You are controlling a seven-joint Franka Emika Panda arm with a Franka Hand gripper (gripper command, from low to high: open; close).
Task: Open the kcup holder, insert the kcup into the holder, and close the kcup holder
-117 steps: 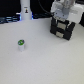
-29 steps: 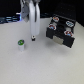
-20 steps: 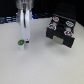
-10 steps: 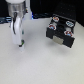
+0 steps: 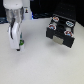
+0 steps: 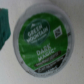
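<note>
A plain white worktop (image 5: 40, 65) fills most of the exterior view, with a dark band of background along the far edge. Toward the exterior view's right stands the kcup holder (image 5: 61, 29), a black boxy drawer unit with pale handles on its front and round pod slots in its upper drawer. Several of those slots hold pods with white-and-reddish lids (image 5: 55, 20). The upper drawer is pulled well out from the body of the holder.

Well apart from the holder, on the exterior view's left, the white robot arm (image 5: 15, 20) reaches straight down to the worktop. Its pincer (image 5: 19, 46) sits low over the kcup (image 5: 20, 48), a small white cup-shaped pod with a green top. Most of its green top and its white body show beside the pincer's tip in that view.

The wrist view looks directly down on the kcup (image 6: 42, 41). Its round green foil lid with a white rim and blurred white lettering fills the frame, lying on the pale worktop. A teal shape (image 6: 6, 27) sits just beside the pod's rim. Whether the pincer is open or closed cannot be told from either view.
</note>
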